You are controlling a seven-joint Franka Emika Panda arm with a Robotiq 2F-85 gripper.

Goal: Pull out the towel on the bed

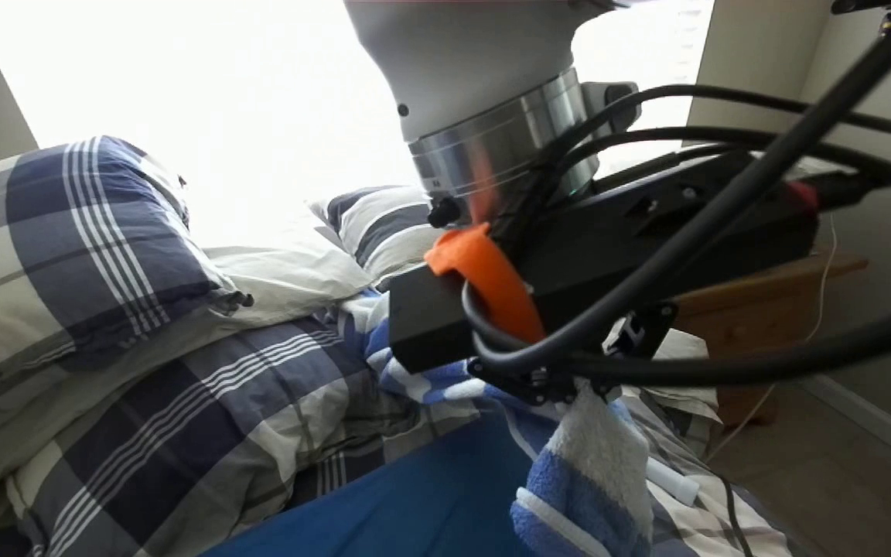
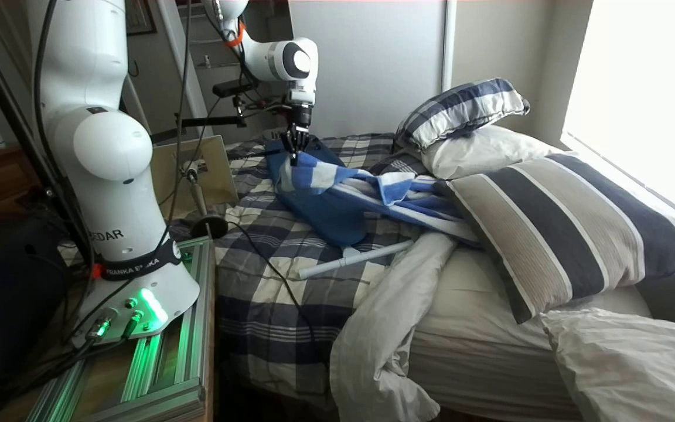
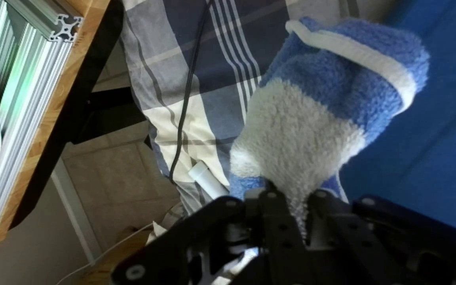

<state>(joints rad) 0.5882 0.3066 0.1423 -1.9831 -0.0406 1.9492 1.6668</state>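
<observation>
The towel, blue and white striped terry, shows in both exterior views [image 1: 592, 464] [image 2: 393, 187] and in the wrist view [image 3: 299, 130]. My gripper [image 1: 585, 387], also in an exterior view [image 2: 295, 153], is shut on a bunched part of it. In the wrist view white cloth is pinched between the fingers [image 3: 297, 202]. A free flap hangs from the fingertips. The rest runs over the bed [image 2: 279, 310] in folds, and its far end is hidden beneath the striped pillow [image 2: 578, 234]. The plaid bedding also shows in an exterior view [image 1: 206, 418].
A plain blue, round-ended surface [image 2: 320, 214] lies under the towel. A pale tube [image 2: 355, 259] and a black cable [image 2: 273, 266] lie on the bedding. A plaid pillow [image 2: 466, 108] stands at the back. The arm's base stands on a metal frame [image 2: 188, 328] beside the bed.
</observation>
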